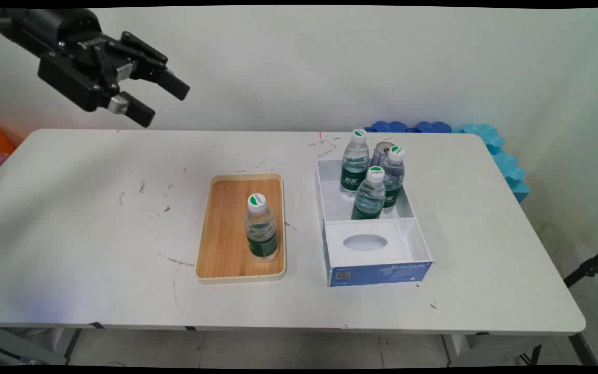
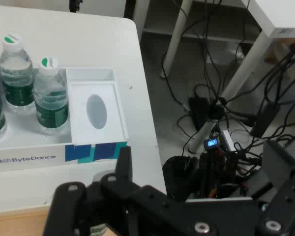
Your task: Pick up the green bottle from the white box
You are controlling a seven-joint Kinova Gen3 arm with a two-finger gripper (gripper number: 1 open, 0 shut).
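Rect. wood tray (image 1: 225, 244), plastic bottle (image 1: 261, 228), gripper (image 1: 166, 103) spread

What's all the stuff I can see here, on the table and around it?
Water bottles in box: three, clear with green labels and white caps, standing in the box's far compartment.
Can: one, silvery purple, behind those bottles in the same compartment.
Box: one, white inside with a blue front, right of the tray; its near part has a white insert with an oval hole.
Water bottle on tray: one, same kind, standing upright.
Tray: one, wooden with a cream rim, at the table's middle.
Table: one, white, scuffed.
Foam pieces: blue, beyond the table's far right corner.
Gripper: one, black, raised at upper left, fingers open, holding nothing.
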